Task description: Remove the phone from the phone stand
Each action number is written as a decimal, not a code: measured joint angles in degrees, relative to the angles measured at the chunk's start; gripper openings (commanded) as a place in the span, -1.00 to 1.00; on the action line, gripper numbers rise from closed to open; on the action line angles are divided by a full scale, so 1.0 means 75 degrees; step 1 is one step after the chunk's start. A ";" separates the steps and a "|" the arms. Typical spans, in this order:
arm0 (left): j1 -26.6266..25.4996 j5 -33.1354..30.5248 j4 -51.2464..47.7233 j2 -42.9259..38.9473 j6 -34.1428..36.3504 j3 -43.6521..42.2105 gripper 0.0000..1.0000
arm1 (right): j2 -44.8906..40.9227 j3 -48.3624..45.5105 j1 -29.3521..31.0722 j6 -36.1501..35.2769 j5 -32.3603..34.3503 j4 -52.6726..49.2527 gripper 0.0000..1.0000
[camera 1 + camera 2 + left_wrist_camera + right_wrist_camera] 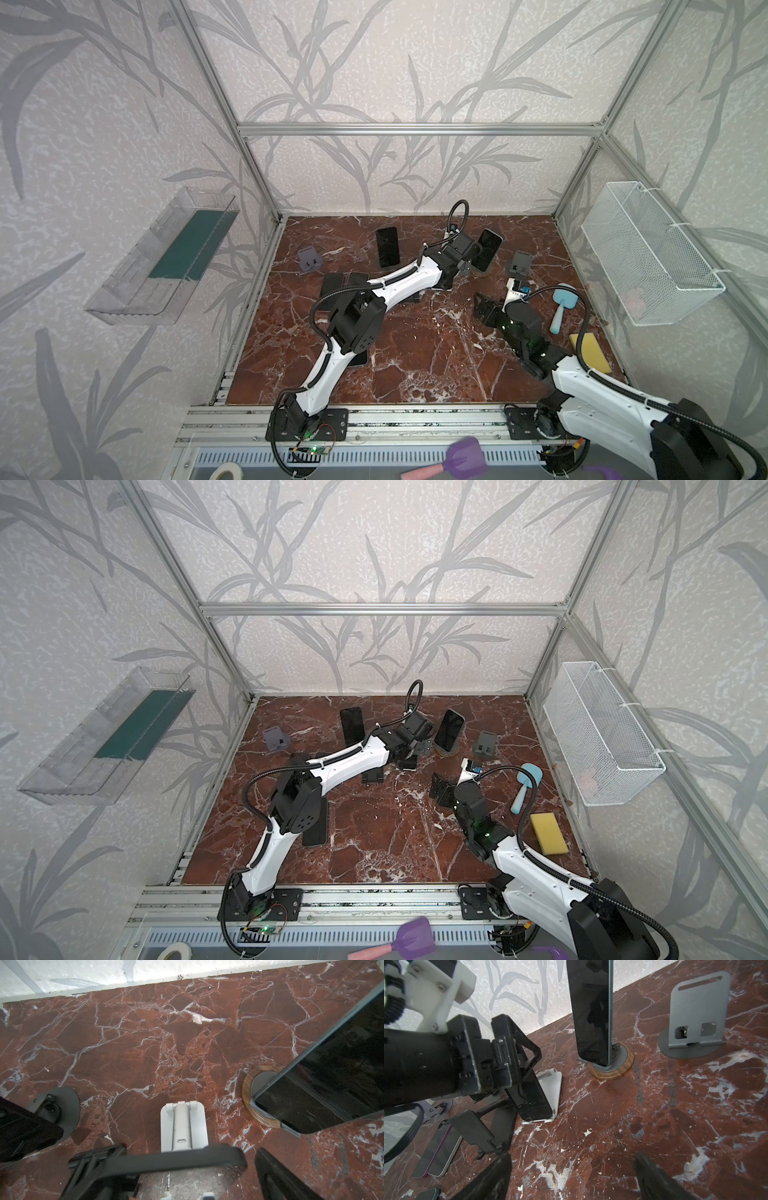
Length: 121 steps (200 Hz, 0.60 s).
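Left wrist view looks down past the left gripper (pixel 190 1150), whose jaws stand wide on either side of the top edge of a dark phone (pixel 166 1159). A sliver of tabletop shows between the phone's end and one finger (pixel 276 1174), so the jaws are spread around the phone, not clamped on it. The phone leans back on a white phone stand (pixel 184 1126), and in the right wrist view its lower edge sits in the stand's front lip. Phone and stand are toward the back of the red marble table (pixel 415 357), near its middle.

The right gripper (pixel 571 1169) hovers low over bare marble with its jaws apart and nothing between them, just in front of the white stand.

Just beside the white stand, a second phone (pixel 591 1012) stands upright on a stand with a round wooden base (pixel 612 1070). An empty grey stand (pixel 697 1016) sits beyond it. A black folding stand (pixel 471 1128) and two flat phones (pixel 438 1153) lie on the other side.

In a top view, a blue brush (pixel 561 309) and a yellow sponge (pixel 590 349) lie by the right edge. A white wire basket (pixel 648 257) hangs on the right wall.
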 measured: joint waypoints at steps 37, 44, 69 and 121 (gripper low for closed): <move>0.0041 -0.0163 -0.0061 0.0169 0.0020 0.0108 0.77 | 0.0096 0.0000 0.0000 0.0000 -0.0050 0.0020 0.83; 0.0041 -0.0187 -0.0061 0.0169 0.0038 0.0108 0.75 | 0.0117 0.0000 0.0000 0.0000 -0.0064 0.0026 0.83; 0.0041 -0.0321 -0.0061 0.0169 0.0114 0.0108 0.68 | 0.0137 0.0000 0.0000 0.0000 -0.0085 0.0044 0.83; 0.0047 -0.0350 0.0020 0.0169 0.0268 0.0108 0.45 | 0.0137 0.0000 0.0000 0.0000 -0.0131 0.0058 0.83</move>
